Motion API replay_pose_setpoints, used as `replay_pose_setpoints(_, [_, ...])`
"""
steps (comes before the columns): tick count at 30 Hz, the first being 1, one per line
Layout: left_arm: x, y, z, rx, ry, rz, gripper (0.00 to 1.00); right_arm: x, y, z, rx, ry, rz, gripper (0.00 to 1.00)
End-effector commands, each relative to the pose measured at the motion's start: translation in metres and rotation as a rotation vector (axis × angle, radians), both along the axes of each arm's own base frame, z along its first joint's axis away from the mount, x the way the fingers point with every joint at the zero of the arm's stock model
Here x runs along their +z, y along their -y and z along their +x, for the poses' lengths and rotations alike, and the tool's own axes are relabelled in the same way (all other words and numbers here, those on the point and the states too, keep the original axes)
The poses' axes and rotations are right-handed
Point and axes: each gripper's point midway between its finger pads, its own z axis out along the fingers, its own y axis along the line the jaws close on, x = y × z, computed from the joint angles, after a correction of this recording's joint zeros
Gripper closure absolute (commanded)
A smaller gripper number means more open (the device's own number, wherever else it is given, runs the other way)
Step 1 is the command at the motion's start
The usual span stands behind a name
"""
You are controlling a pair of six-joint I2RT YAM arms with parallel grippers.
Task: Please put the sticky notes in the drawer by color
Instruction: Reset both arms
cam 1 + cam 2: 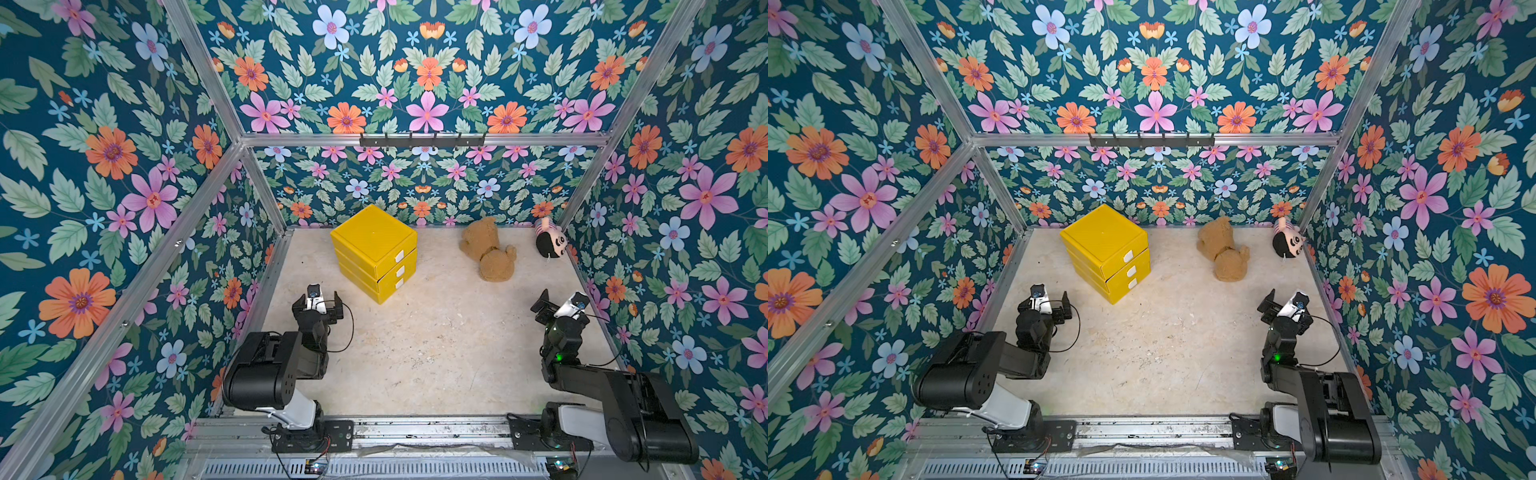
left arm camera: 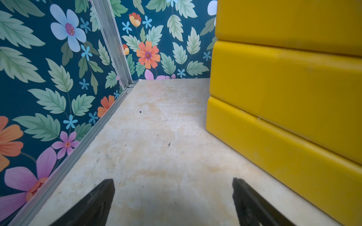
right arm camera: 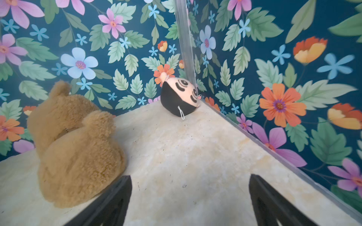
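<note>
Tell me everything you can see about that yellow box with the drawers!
The yellow drawer box is a shiny, plastic-looking cube of three stacked drawers, each with a small white tab handle. All three look pushed in. It stands upright on the pale table, near the back wall, turned so one corner faces forward. Its top is bare, and only the table touches it.

A brown teddy bear (image 1: 488, 249) lies on the pale surface (image 1: 436, 353), well apart from a small plush doll (image 1: 550, 241) tucked into the far corner against the floral walls (image 1: 104, 187).
</note>
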Motion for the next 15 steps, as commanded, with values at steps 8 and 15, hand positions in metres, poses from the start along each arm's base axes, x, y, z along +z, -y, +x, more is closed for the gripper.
replay_pose_setpoints(8, [0.0055,-0.0085,0.0183,0.019,0.002,-0.06,0.0,0.0037,-0.025,0.0171,0.16,0.057,-0.01,0.01])
replay_pose_setpoints(15, [0.0051,-0.0082,0.0181,0.019,-0.002,-0.057,0.0,0.0015,-0.0249,0.0176,0.16,0.045,-0.005,0.01])
